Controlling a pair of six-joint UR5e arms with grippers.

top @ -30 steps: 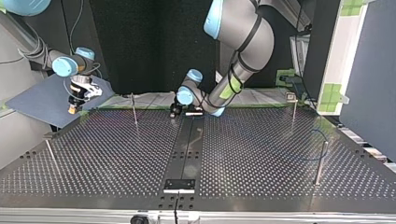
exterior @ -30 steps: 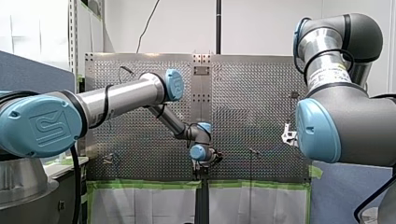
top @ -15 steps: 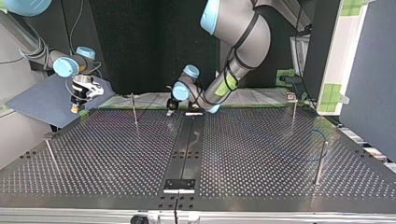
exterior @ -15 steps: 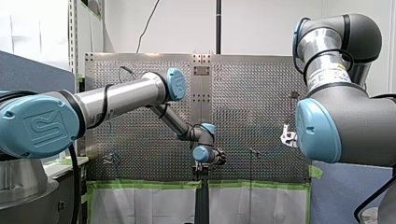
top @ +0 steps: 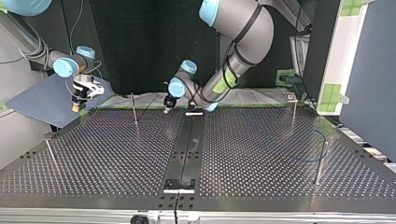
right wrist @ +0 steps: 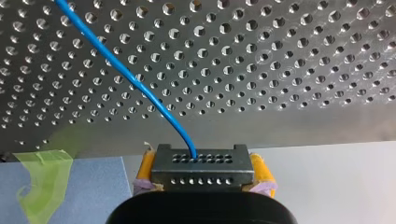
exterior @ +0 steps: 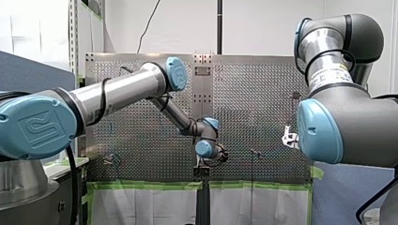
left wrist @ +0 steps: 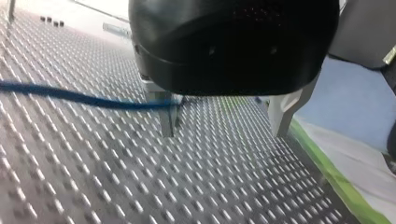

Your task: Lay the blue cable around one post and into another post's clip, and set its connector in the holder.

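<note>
the table [right wrist: 289, 70] is bright sheet metal punched with even rows of round holes, with a smooth black strip [top: 189, 144] down its middle and thin metal posts [top: 321, 163] standing on it.

my right gripper [right wrist: 203, 169] has its yellow pads [right wrist: 146, 168] clamped on the connector [right wrist: 187, 177], a dark rectangular block with two rows of small holes. the pads press on its two short ends. the blue cable [right wrist: 126, 70], thin, round and smooth, leaves a middle hole of the block. it runs ahead of the fingers, over the table's edge and across the holes. a scrap of green tape [right wrist: 42, 172] and a blue mat [right wrist: 70, 186] lie just off that edge. in the top view this gripper hangs off the table's corner on the arms' side, at that view's left.

my left gripper [left wrist: 224, 133] has a rounded black body and two flat metal fingers [left wrist: 167, 119], which stand wide apart with nothing between them. the cable comes in low over the table as a blurred dark-blue line and reaches the outer side of one finger; whether it touches cannot be told. in the top view this gripper is at the table's edge on the arms' side, by the end of the black strip.

in the top view the cable shows only as a faint loop beside the post near the table's edge at that view's right; the rest is too thin to follow. in the front view my right gripper is mostly hidden behind its own arm.
</note>
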